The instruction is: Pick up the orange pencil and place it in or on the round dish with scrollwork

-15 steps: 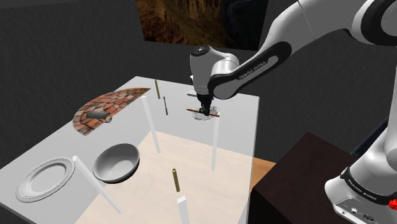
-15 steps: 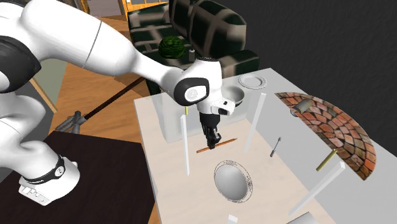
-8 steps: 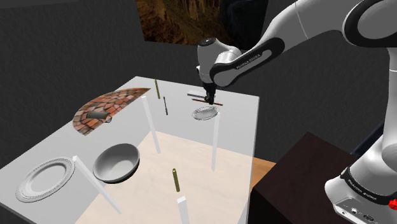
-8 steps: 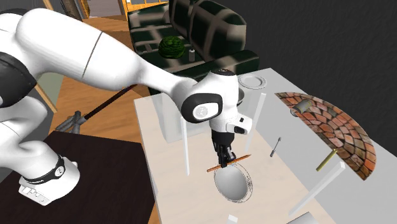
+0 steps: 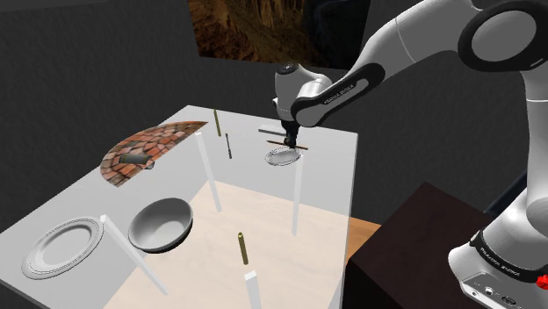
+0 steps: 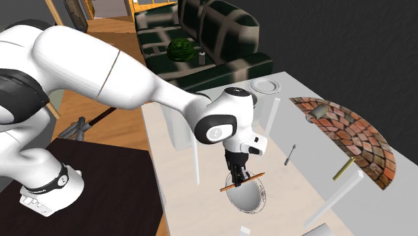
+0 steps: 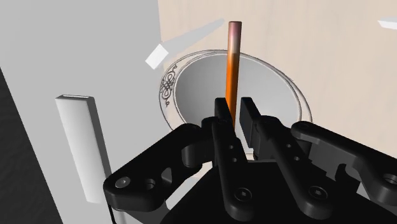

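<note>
One orange pencil [image 7: 232, 63], two olive sticks [image 5: 217, 121] [image 5: 241, 248], two dishes [image 5: 272, 159] [image 5: 39, 255], one bowl [image 5: 167, 230].

Orange pencil [image 7: 233, 63], white dish [image 7: 194, 89] rimmed with dark scrollwork — black end effector [image 7: 235, 108], red-brick arch [image 5: 149, 140].

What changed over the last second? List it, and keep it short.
The pincer carried the pencil to just above the round dish, moving down and to the right in the second exterior view. It kept its hold on the pencil throughout; nothing was let go. The dish, the grey bowl, the plate and the brick arch stayed put.
</note>
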You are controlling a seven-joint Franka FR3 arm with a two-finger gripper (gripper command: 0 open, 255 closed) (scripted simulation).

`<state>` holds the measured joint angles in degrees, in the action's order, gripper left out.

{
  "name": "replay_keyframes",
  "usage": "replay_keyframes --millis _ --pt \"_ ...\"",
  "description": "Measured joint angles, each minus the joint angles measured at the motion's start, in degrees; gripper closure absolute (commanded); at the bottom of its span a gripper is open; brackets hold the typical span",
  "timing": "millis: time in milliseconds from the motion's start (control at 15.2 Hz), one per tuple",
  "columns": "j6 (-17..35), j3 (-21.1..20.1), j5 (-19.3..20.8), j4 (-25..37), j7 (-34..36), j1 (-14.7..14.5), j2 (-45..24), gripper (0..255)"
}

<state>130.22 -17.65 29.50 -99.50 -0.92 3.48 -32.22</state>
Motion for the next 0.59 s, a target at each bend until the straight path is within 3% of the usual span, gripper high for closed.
replay_keyframes --millis 594 --pt "4.07 1.58 2.43 0.14 2.3 -1.01 -4.49 255"
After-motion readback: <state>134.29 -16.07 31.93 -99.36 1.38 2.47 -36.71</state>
